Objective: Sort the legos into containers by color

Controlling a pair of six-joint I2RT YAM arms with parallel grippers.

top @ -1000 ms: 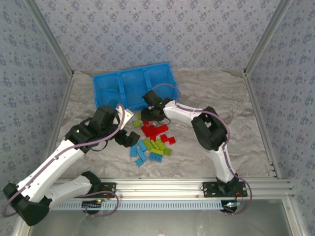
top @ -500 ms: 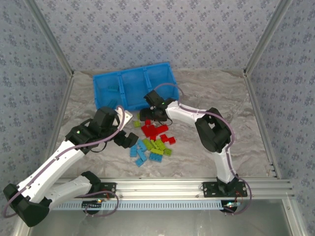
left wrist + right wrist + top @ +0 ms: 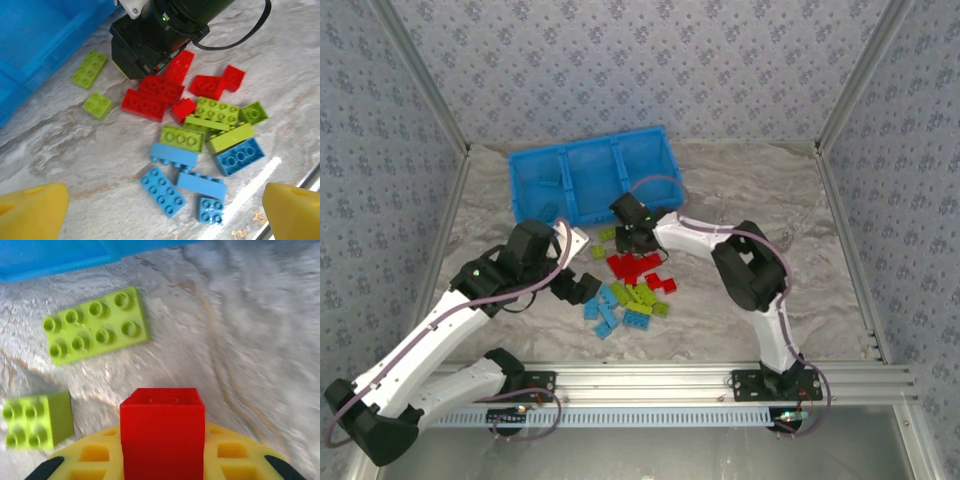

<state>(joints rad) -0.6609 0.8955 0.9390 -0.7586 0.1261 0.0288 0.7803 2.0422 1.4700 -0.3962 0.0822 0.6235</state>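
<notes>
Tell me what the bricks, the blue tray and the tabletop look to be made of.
The red brick and lime plate: moulded hard plastic, smooth and slightly glossy, with crisp studs. The blue tray: smooth plastic with thin moulded walls, possibly slightly translucent. The tabletop: grey-white marbled surface with glare spots; a stone-look sheet or laminate, can't tell which.

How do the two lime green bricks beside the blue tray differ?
The long green brick has eight studs, the small green brick four. The long one looks flat, the small one blocky. The long one lies nearer the blue tray than the small one. Both are lime green, loose on the table.
</notes>
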